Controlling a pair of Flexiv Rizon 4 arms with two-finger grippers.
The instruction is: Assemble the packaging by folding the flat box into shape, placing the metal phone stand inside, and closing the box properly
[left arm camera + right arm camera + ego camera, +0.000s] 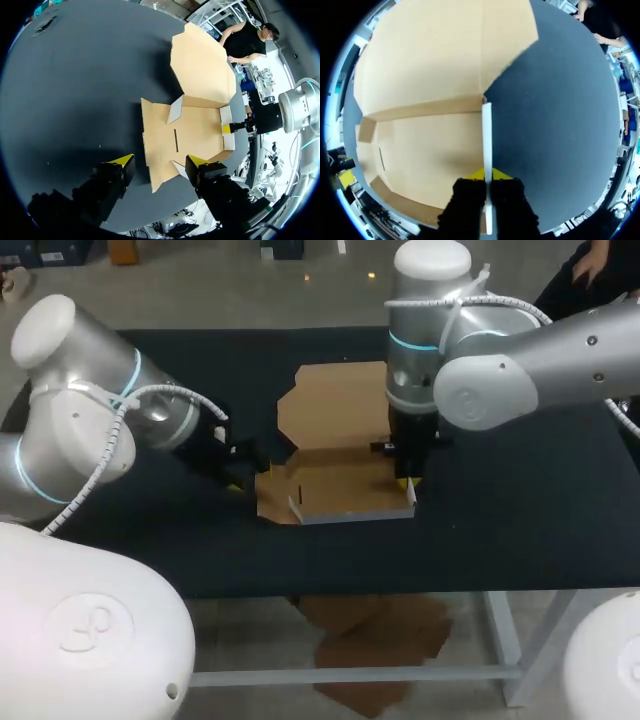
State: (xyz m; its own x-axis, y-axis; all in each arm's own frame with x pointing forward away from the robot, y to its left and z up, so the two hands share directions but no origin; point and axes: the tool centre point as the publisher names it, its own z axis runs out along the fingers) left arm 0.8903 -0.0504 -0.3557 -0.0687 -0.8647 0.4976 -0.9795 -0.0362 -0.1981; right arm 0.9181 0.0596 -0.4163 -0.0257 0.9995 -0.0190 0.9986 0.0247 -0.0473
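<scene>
Right wrist view: right end effector pinches the box wall; left end effector spread at opposite edge.

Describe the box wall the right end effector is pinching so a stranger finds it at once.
On the black table sits a half-folded cardboard box, its lid flap spread on the far side. The wall is the thin strip along the box's right side, clamped by the right end effector. Unlike the left side panel, lying flat, it stands upright.
</scene>
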